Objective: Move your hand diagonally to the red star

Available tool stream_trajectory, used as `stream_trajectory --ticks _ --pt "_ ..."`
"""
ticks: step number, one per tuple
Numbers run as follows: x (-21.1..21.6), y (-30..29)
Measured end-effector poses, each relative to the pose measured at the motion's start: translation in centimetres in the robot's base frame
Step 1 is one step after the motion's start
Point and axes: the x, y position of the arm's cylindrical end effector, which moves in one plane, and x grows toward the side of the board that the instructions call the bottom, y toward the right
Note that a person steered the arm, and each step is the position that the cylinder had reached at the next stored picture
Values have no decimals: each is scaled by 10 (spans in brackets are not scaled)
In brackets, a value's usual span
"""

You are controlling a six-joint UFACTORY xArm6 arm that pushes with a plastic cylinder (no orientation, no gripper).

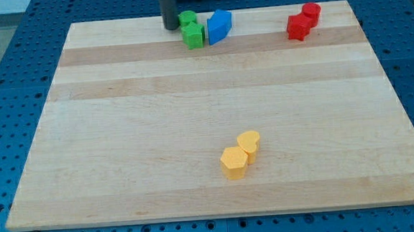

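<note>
Inspector: Camera view, status of my tip (171, 27)?

Assessor: It rests at the far edge of the pale wooden tabletop (122, 135), left of centre, just beside the green plastic cylinder (187, 18) and the green plastic star (193, 36). A blue plastic wedge-like block (219, 26) sits just right of those.

Inspector: Jaws?

Assessor: None fitted; the arm ends in a plain dark rod, nothing gripped.

Inspector: Target location?

Assessor: Two red plastic blocks touch at the far right. I judge the nearer one the red star (299, 27), the other a red cylinder (311, 13); shapes are indistinct. The star lies well right of my tip and slightly nearer. The yellow plastic pair (240, 154), near centre, is uninvolved.
</note>
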Motion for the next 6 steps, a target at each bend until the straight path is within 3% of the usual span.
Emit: stream_trajectory --ticks 1,3,4,5,6 --pt "0 15" --pt "5 -97" --pt "62 -104" --pt "136 -61" --pt "166 42"
